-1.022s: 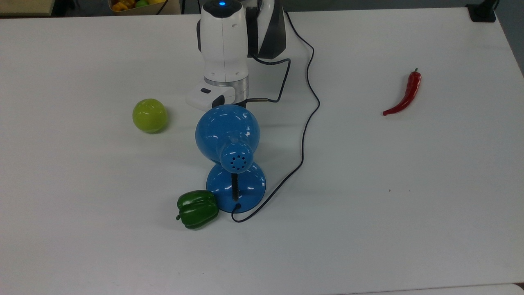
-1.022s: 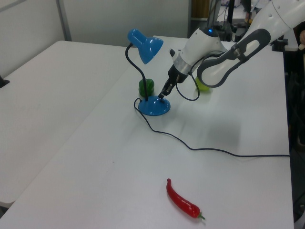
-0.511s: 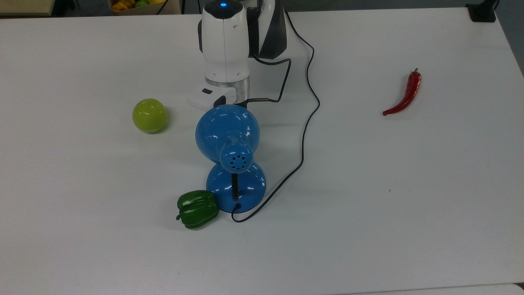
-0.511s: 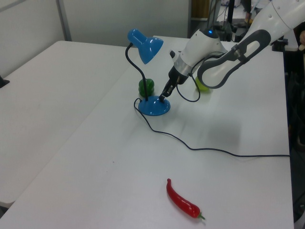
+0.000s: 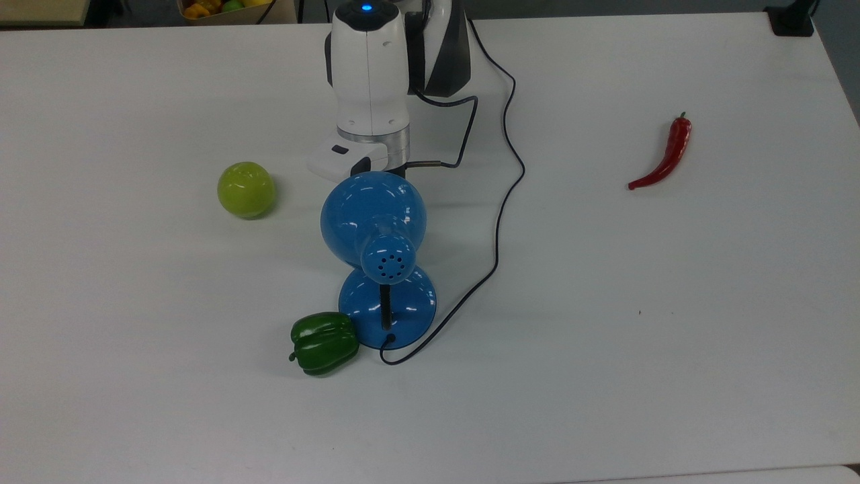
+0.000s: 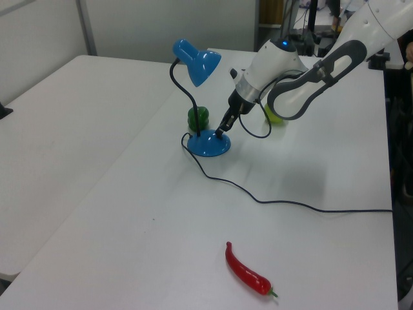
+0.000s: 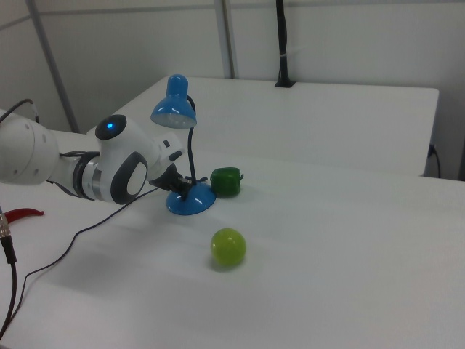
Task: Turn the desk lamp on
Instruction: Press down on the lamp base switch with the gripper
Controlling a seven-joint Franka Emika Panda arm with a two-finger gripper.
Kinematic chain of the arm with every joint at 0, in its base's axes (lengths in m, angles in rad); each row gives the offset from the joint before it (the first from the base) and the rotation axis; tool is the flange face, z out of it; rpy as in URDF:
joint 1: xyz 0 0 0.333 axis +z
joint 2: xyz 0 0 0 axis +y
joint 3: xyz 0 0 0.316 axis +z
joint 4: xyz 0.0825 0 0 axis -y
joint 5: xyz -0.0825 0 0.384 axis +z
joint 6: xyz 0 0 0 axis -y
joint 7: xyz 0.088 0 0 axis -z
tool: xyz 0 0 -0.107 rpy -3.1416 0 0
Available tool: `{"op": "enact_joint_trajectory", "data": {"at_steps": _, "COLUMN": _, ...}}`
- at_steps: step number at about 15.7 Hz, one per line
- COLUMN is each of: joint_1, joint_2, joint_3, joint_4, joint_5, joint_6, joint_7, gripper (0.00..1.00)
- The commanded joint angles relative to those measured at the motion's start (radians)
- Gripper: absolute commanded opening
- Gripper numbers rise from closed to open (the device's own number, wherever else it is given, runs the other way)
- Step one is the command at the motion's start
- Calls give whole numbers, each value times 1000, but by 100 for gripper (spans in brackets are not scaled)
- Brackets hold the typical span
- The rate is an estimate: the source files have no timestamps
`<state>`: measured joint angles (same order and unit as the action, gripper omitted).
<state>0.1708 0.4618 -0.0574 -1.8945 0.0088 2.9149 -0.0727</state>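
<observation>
Desk lamp (image 6: 200, 97) stands mid-surface (image 5: 672, 336), its round base (image 6: 209, 143) just beside a green bell pepper (image 5: 324, 343), the shade unlit. The pincer (image 6: 221, 132) has its tip down on the base's top, on the side toward the arm; its fingers are closed, and it seems to hold nothing. The step looks like pressing a switch on the base. Doing it well likely means a straight, short downward push so the light base does not slide or tip, keeping clear of the black neck (image 6: 182, 90) and the cord (image 5: 500, 202).
</observation>
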Motion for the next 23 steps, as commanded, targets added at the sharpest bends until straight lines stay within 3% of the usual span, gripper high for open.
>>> {"op": "enact_joint_trajectory", "data": {"at_steps": 1, "joint_1": 19, "joint_2": 9, "joint_3": -21, "joint_4": -15, "joint_5": -24, "joint_6": 6, "joint_7": 27, "gripper": 0}}
{"op": "enact_joint_trajectory", "data": {"at_steps": 23, "joint_1": 16, "joint_2": 38, "joint_3": -21, "joint_4": -17, "joint_5": -35, "joint_6": 9, "joint_7": 27, "gripper": 0}}
